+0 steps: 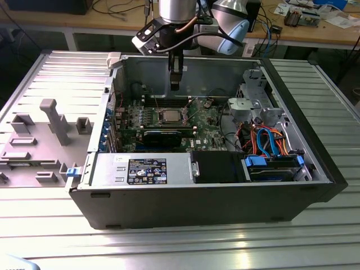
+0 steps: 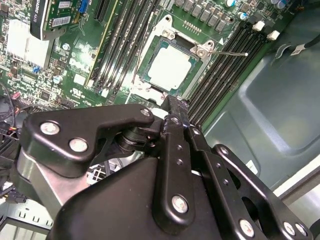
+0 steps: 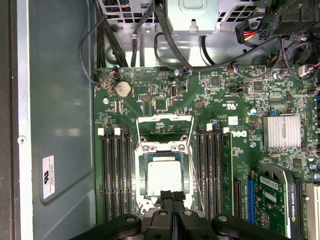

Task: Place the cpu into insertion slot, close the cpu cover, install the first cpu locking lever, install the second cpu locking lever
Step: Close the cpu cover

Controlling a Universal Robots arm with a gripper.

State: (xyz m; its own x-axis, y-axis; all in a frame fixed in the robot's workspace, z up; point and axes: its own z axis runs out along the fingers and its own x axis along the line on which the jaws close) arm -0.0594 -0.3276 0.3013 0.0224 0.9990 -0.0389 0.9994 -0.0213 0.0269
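Cpu seated in insertion slot, jaws pressed together, above it

A dull silver-grey cpu sits on a green motherboard striped by black memory slots, beside a black gripper, orange and blue cables and a grey case.

Open computer case on the ribbed table.
Blue and orange cables bunched inside; grey fixture plate just beside it.
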